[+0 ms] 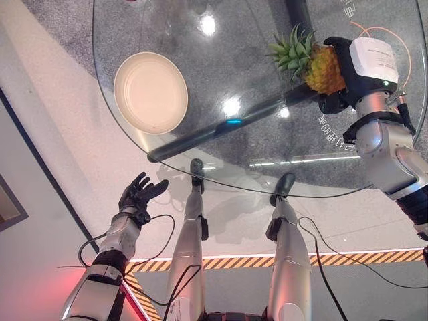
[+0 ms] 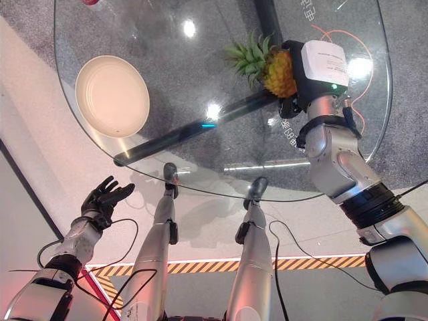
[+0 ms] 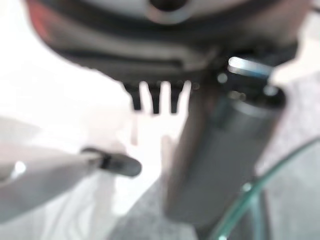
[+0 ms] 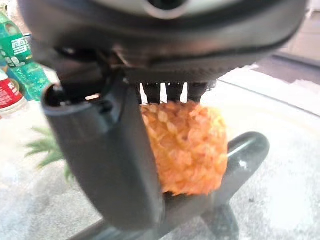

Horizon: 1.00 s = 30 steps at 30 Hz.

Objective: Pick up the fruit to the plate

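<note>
Right wrist view, bottles [image 4: 15, 65] behind pineapple [image 4: 185, 145]

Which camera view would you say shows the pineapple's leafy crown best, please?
The left eye view: the pineapple lies on the glass table with its whole crown visible, its body in the right hand. The right eye view nearly matches. The right wrist view shows mainly the body, leaves blurred.

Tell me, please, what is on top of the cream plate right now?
Nothing: the cream plate lies bare on the glass table. The pineapple is apart from it, between the right hand's open fingers.
</note>
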Tool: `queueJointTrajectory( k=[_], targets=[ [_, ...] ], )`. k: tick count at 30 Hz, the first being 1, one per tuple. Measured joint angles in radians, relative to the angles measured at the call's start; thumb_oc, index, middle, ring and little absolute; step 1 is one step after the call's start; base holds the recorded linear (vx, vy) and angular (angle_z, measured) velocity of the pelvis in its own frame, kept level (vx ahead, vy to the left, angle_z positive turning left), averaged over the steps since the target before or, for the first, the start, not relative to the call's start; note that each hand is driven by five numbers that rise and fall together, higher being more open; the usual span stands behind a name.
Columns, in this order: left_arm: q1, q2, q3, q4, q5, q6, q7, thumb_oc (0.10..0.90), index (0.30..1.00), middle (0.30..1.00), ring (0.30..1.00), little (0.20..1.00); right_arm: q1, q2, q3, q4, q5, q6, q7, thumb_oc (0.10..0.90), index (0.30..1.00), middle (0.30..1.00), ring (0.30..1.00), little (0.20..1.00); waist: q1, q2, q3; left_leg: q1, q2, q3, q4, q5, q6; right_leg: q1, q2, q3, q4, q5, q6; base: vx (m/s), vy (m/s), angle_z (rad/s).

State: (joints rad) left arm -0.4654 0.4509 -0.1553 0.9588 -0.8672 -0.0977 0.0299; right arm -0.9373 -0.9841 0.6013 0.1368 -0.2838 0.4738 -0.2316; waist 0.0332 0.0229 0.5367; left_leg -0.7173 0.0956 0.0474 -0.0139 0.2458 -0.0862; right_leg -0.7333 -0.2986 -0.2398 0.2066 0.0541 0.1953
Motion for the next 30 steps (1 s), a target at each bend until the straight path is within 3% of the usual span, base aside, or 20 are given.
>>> queueJointTrajectory(
  k=[11, 16, 24, 30],
  targets=[
    [-0.001, 0.000, 0.006, -0.021, -0.010, -0.001, 0.003, 0.800, 0.900, 0.900, 0.900, 0.900, -0.003, 0.002, 0.000, 0.015, -0.001, 0.019, -0.007, 0.100, 0.300, 0.300, 0.300, 0.200, 0.014, 0.000, 0.000, 0.003, 0.000, -0.002, 0.000, 0.004, 0.001, 0.001, -0.002, 0.000, 0.007, 0.000, 0.000, 0.00, 0.000, 0.00],
    [-0.001, 0.000, 0.015, -0.039, -0.083, -0.013, 0.028, 0.800, 0.900, 0.900, 0.900, 0.900, -0.002, 0.010, 0.000, 0.028, 0.004, 0.017, -0.017, 0.100, 0.300, 0.300, 0.300, 0.200, 0.017, 0.000, 0.000, 0.006, 0.000, -0.002, 0.000, 0.006, 0.003, 0.002, -0.005, 0.000, 0.012, 0.000, 0.000, 0.00, 0.000, 0.00],
    [-0.012, 0.001, 0.094, -0.103, -0.202, -0.109, 0.124, 0.800, 0.900, 0.900, 0.900, 0.900, 0.046, 0.052, -0.023, 0.045, 0.060, -0.008, -0.104, 0.100, 0.300, 0.300, 0.300, 0.200, 0.016, 0.000, 0.000, 0.019, -0.002, -0.002, 0.000, 0.007, 0.004, 0.015, -0.009, 0.001, 0.013, 0.000, 0.000, 0.00, 0.000, 0.00],
    [-0.022, 0.002, 0.148, -0.155, -0.241, -0.192, 0.265, 0.800, 0.900, 0.900, 0.900, 0.900, 0.092, 0.085, -0.081, 0.043, 0.111, -0.039, -0.182, 0.100, 0.300, 0.300, 0.300, 0.200, 0.014, 0.000, 0.000, 0.019, -0.002, -0.001, 0.000, 0.007, 0.004, 0.013, -0.009, 0.003, 0.013, 0.000, 0.000, 0.00, 0.000, 0.00]
  ],
)
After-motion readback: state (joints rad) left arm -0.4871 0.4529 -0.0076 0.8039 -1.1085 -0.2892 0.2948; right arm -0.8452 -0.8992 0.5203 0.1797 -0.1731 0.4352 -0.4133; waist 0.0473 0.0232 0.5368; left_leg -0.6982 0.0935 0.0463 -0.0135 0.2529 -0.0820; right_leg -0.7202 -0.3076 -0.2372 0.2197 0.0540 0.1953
